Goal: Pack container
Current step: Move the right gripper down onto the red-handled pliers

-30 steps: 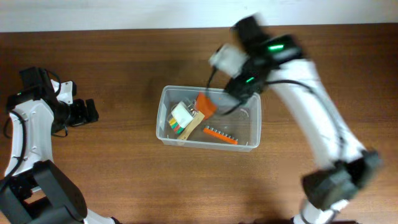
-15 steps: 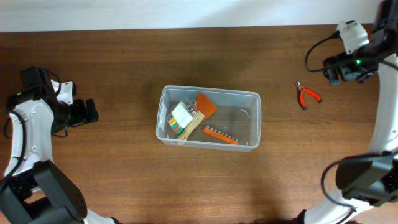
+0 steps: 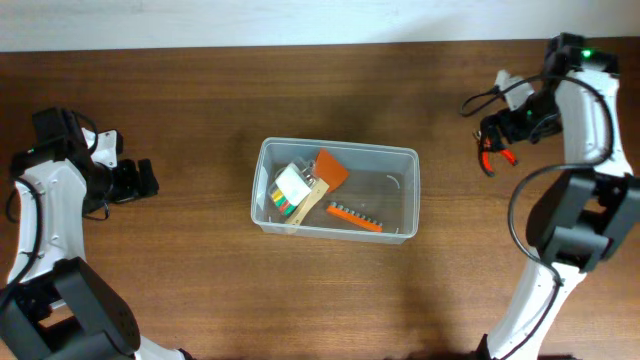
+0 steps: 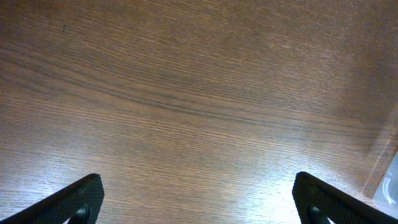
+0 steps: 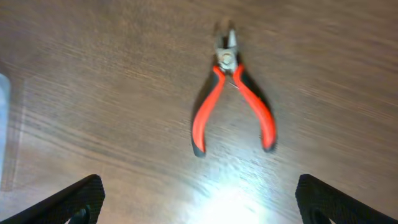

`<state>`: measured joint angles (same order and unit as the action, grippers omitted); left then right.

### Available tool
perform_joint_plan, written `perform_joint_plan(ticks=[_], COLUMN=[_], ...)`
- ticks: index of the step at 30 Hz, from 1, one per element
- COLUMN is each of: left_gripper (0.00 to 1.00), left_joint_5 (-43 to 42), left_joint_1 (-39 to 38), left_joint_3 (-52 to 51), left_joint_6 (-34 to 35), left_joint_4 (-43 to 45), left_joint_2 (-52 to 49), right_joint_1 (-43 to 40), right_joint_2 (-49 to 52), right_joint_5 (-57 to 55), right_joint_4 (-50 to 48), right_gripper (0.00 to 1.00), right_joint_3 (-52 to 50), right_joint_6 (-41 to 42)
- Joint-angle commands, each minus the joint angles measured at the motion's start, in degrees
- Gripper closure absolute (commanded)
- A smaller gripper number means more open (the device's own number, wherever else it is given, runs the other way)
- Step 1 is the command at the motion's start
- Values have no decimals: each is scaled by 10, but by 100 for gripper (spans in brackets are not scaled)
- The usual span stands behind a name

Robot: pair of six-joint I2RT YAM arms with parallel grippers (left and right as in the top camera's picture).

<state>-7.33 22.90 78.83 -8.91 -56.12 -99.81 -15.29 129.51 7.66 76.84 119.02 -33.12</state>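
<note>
The clear plastic container [image 3: 397,188] stands mid-table. It holds a white block with coloured strips [image 3: 291,183], an orange scraper with a wooden handle [image 3: 330,168] and an orange bit strip [image 3: 355,217]. Red-handled pliers [image 3: 491,157] lie on the table at the far right. In the right wrist view the pliers [image 5: 231,99] lie with handles spread. My right gripper [image 3: 500,132] hovers over them, open and empty [image 5: 199,205]. My left gripper [image 3: 140,180] is open and empty [image 4: 199,202] over bare wood at the far left.
The table is brown wood with a white wall strip along the back edge. A corner of the container [image 4: 387,182] shows at the right edge of the left wrist view. Its wall [image 5: 3,124] shows at the left edge of the right wrist view.
My right arm has swung from over the container to the far right, then back a little to hover over the pliers. The left arm has not moved.
</note>
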Motion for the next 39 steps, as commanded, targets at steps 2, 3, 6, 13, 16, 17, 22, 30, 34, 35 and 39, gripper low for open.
perform_joint_plan(ticks=[2, 3, 6, 13, 16, 17, 22, 30, 34, 35, 39], left_gripper=[1, 1, 1, 1, 1, 1, 1, 1, 1, 1, 1], left_joint_5=[-8, -8, -8, -8, -9, -9, -9, -9, -9, -9, -9], left_joint_1=[2, 2, 2, 2, 1, 1, 1, 1, 1, 1, 1], left_joint_3=[-3, -3, -3, -3, -3, -3, -3, -3, -3, -3, -3], left_joint_6=[3, 3, 3, 3, 3, 3, 3, 3, 3, 3, 3], left_joint_4=[-1, -1, -1, -1, -1, -1, -1, -1, -1, -1, -1], left_joint_2=[10, 10, 10, 10, 10, 10, 10, 10, 10, 10, 10], right_joint_1=[14, 15, 19, 19, 19, 19, 19, 19, 19, 19, 19], right_joint_2=[22, 27, 38, 67, 75, 76, 86, 106, 107, 107, 107], right_joint_5=[12, 12, 12, 12, 12, 12, 12, 12, 12, 12, 12], right_joint_4=[-7, -9, -16, -27, -36, -38, -51, -68, -80, -83, -92], right_gripper=[2, 1, 1, 1, 1, 1, 1, 1, 1, 1, 1], right_joint_3=[0, 0, 0, -1, -1, -1, -1, -1, -1, -1, -1], right_joint_6=[6, 6, 6, 6, 6, 6, 6, 21, 21, 21, 26])
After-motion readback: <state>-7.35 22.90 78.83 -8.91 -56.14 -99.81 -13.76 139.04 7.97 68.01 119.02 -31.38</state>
